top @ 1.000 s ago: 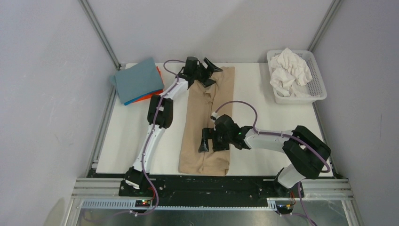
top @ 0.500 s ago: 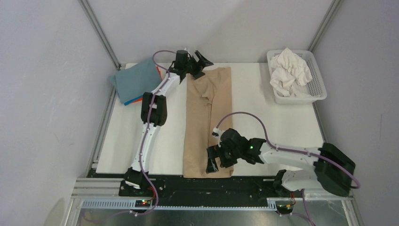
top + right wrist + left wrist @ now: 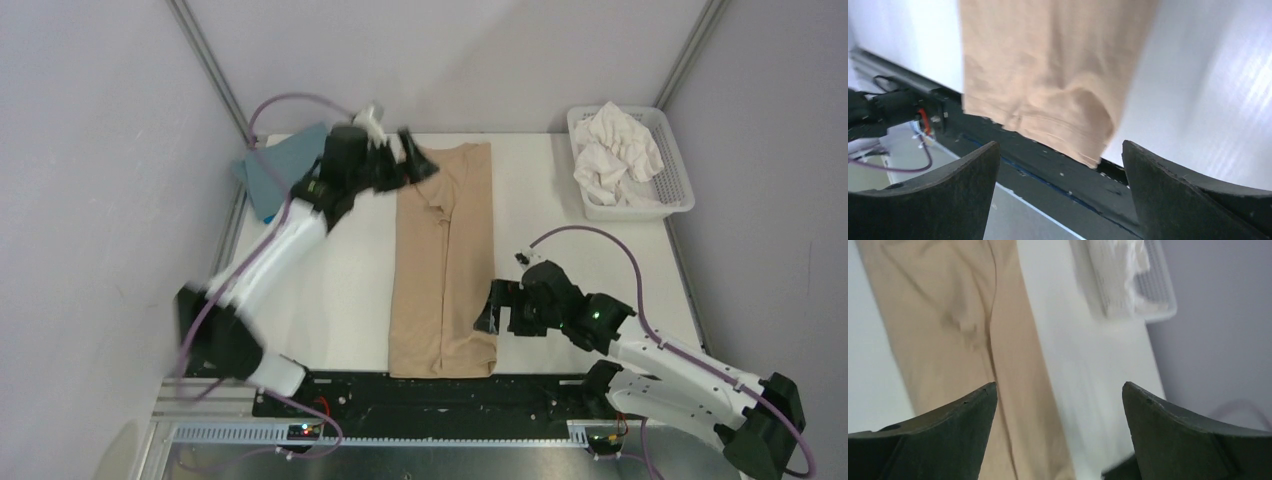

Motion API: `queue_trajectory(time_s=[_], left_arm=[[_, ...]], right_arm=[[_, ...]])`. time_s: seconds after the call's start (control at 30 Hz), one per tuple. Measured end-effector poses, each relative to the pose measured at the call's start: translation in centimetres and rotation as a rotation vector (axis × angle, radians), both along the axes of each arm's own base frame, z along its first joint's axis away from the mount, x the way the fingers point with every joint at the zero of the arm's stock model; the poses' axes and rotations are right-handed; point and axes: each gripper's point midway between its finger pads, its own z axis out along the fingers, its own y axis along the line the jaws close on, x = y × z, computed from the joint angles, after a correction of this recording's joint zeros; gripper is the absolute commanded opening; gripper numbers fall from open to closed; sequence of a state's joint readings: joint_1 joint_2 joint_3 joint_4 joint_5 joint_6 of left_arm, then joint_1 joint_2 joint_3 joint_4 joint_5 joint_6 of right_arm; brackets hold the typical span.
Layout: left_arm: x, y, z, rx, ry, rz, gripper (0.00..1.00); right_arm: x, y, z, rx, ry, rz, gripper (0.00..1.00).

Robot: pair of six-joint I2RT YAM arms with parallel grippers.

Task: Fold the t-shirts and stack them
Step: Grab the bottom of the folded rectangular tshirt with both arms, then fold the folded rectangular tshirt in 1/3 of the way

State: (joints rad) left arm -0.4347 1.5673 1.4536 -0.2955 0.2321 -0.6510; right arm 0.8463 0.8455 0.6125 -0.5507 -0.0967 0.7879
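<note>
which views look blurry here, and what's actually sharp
Top external: the left gripper is smeared, while the table is crisp. Left wrist: the tan t-shirt and white basket look soft and streaked, but that gripper's own fingers are sharp. Right wrist: the shirt's hem is blurred, and the dark fingers in the foreground are sharp.

no readable text or labels anywhere

Plain tan-beige t-shirt (image 3: 443,260), grey-blue t-shirt (image 3: 268,175), white basket (image 3: 674,172) (slotted)
</note>
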Motion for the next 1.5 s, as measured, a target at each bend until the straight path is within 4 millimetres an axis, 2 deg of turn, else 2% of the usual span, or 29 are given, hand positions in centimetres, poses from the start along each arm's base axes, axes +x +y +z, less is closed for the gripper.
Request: queue_trajectory(time_s=[0.03,0.1,0.17,0.23,0.37,0.47,0.53,0.57,0.63,0.73,0.87,1.0,1.13,1.2,1.27,1.5], left_arm=[[-3.4,0.4,0.2,0.025,-0.026,0.003,0.98],[-8.8,1.0,-0.7,0.058,-0.065,0.002,0.98],[-13.1,2.1,-4.2,0.104,-0.047,0.004,0.98],[-15.9,3.1,-8.3,0.15,0.001,0.012,0.98],[-22.2,5.3,-19.0,0.286,0.194,-0.02,0.98],[-26.2,6.5,-23.1,0.332,0.285,-0.065,0.98],[-27.9,6.5,-24.0,0.314,0.314,-0.092,1.0],[-28.5,6.3,-24.2,0.3,0.327,-0.103,0.98],[-29.3,5.9,-24.4,0.278,0.342,-0.122,0.89],[-31.1,5.3,-24.9,0.257,0.384,-0.163,0.82],[-32.9,4.5,-25.2,0.241,0.426,-0.205,0.7],[-33.8,4.0,-25.7,0.236,0.466,-0.211,0.5],[-34.4,4.4,-26.6,0.252,0.509,-0.197,0.29],[-34.5,4.6,-26.9,0.259,0.522,-0.189,0.12],[-34.7,4.7,-27.1,0.259,0.533,-0.184,0.02],[-35.4,4.4,-26.7,0.236,0.528,-0.215,0.0]], right_arm=[[0.0,-0.6,-0.7,-0.026,0.015,-0.025,0.9],[-0.4,-1.8,-2.6,-0.07,0.057,-0.065,0.86],[-1.1,-2.8,-4.5,-0.104,0.104,-0.095,0.8],[-1.9,-3.5,-6.3,-0.124,0.154,-0.118,0.77],[-3.1,-3.5,-8.1,-0.108,0.217,-0.128,0.71],[-3.7,-2.7,-8.6,-0.088,0.237,-0.116,0.68],[-3.7,-2.0,-8.5,-0.072,0.24,-0.107,0.64],[-3.7,-1.6,-8.5,-0.061,0.24,-0.105,0.62],[-3.8,-0.9,-8.4,-0.048,0.241,-0.097,0.54],[-4.2,-0.3,-8.6,-0.046,0.25,-0.096,0.36],[-5.1,-0.4,-8.9,-0.067,0.26,-0.109,0.16],[-5.9,-0.9,-9.3,-0.051,0.25,-0.117,0.02],[-6.6,-1.4,-10.2,-0.035,0.267,-0.132,0.0],[-6.8,-1.2,-10.3,-0.017,0.272,-0.134,0.0],[-7.2,-1.0,-10.3,-0.002,0.278,-0.13,0.0],[-8.1,-0.7,-9.8,0.034,0.257,-0.104,0.0]])
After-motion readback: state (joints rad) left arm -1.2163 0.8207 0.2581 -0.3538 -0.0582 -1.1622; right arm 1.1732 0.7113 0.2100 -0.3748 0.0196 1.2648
